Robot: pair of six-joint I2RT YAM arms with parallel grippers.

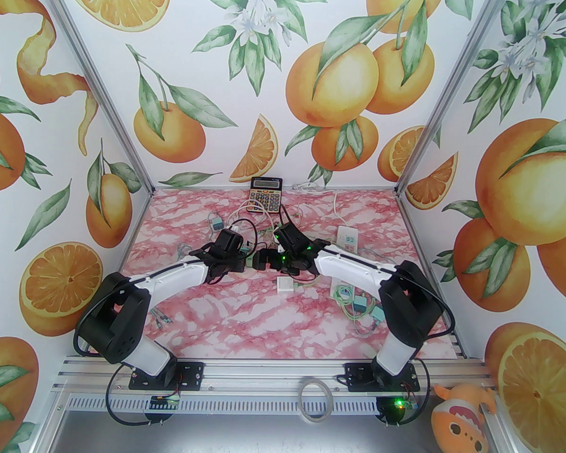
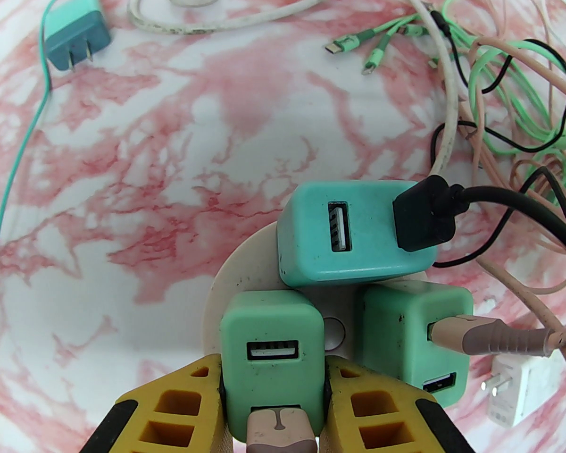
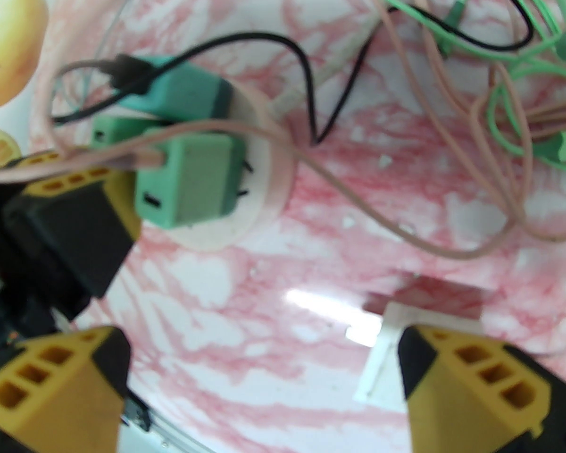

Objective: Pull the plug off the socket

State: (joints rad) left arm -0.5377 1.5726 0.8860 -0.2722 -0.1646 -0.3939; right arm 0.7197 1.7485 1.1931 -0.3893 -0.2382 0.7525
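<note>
A round white socket (image 2: pixel 226 276) lies on the pink marble table with three green plugs in it. My left gripper (image 2: pixel 273 371) is shut on the nearest light-green plug (image 2: pixel 271 338), its yellow fingers (image 2: pixel 179 399) pressed on both sides; a pink cable enters that plug's lower port. A teal plug (image 2: pixel 358 234) carries a black cable, and a third plug (image 2: pixel 405 333) a pink cable. In the right wrist view the socket (image 3: pixel 269 191) sits upper left, and the third plug's (image 3: pixel 193 182) prongs show. My right gripper (image 3: pixel 262 352) is open over bare table beside it. From above, both grippers (image 1: pixel 245 258) (image 1: pixel 266 260) meet mid-table.
A tangle of green, pink and black cables (image 2: pixel 514 111) lies right of the socket. Loose items include a teal charger (image 2: pixel 75 36), a white adapter (image 2: pixel 507 390), a calculator (image 1: pixel 264 196), a white power strip (image 1: pixel 348 239) and more chargers (image 1: pixel 361 305) by the right arm.
</note>
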